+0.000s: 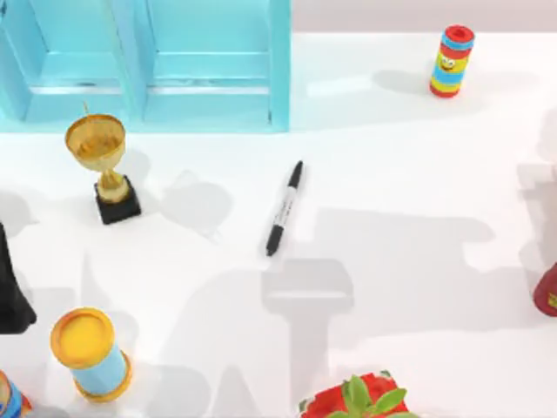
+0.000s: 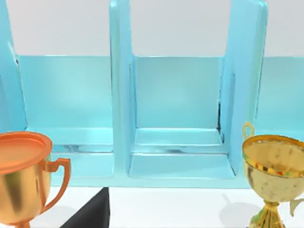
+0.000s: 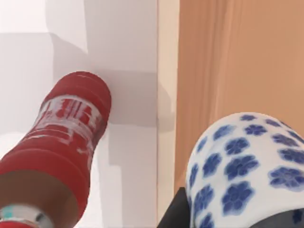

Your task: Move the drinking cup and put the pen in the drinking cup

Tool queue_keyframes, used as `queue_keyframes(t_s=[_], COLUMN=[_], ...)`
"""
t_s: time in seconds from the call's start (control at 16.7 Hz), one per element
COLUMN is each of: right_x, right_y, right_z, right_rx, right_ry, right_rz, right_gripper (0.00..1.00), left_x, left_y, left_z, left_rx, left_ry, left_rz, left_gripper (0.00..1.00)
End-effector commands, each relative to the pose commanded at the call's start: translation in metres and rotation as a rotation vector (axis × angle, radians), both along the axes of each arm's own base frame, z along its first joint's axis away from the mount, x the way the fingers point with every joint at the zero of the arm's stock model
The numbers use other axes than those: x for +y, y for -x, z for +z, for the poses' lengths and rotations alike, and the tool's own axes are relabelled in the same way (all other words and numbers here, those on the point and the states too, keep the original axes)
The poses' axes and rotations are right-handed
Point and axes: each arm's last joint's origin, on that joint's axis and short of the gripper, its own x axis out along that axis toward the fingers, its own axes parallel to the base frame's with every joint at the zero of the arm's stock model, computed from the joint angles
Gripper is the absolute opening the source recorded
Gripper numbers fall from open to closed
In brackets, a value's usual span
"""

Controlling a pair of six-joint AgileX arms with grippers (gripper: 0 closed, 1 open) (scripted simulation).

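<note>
White with blue flowers, the drinking cup (image 3: 247,171) sits right up close in the right wrist view. A dark bit of my right gripper (image 3: 175,209) shows just beside it and seems to touch its side. The gripper is holding the cup. Past the cup are the pale edge of the table (image 3: 167,95) and a plain orange ground. Near the cup, on the table by that edge, stands a red can (image 3: 61,137) with white marks.

In the top view the red can (image 1: 546,292) is at the right edge of the table. The pen (image 1: 285,209) lies flat near the middle of the table, well apart from the can. It is black with a pale band around its middle, and it lies slanted – one end points to the far right, the other to the near left. Nothing touches it.

My left arm (image 1: 10,287) is a black shape at the left edge of the table, and I cannot tell how its gripper is set. Near it stands a gold trophy (image 1: 100,157) on a black block. Behind the trophy is a light blue shelf (image 1: 209,65), which the left wrist view sees from the front. That view has a second, orange trophy (image 2: 23,175) too.

Also on the table are a blue tube with a yellow rim (image 1: 91,353), a striped can (image 1: 452,61) at the far right, and a green plant in a red pot (image 1: 357,401) at the near edge.
</note>
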Motion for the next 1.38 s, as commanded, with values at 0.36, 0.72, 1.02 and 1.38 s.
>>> queue_keyframes(t_s=[0.36,0.72,1.02,1.38], right_x=[0.030,0.061,0.130,0.198], right_y=[0.012,-0.007,-0.042,-0.057], right_z=[0.035,0.038,0.015,-0.050], right_rx=[-0.037,-0.125,-0.172,-0.050], right_ry=[0.004,0.015,0.000,-0.002], right_rz=[0.001,0.019,-0.016,-0.013], right_gripper=[0.00,0.00,0.00,0.00], left_x=[0.000,0.000,0.000,0.000], left_y=[0.000,0.000,0.000,0.000], left_z=[0.000,0.000,0.000,0.000], left_rx=[0.000,0.000,0.000,0.000], left_ry=[0.000,0.000,0.000,0.000], left_rz=[0.000,0.000,0.000,0.000], left_gripper=[1.00,1.00,1.00,1.00])
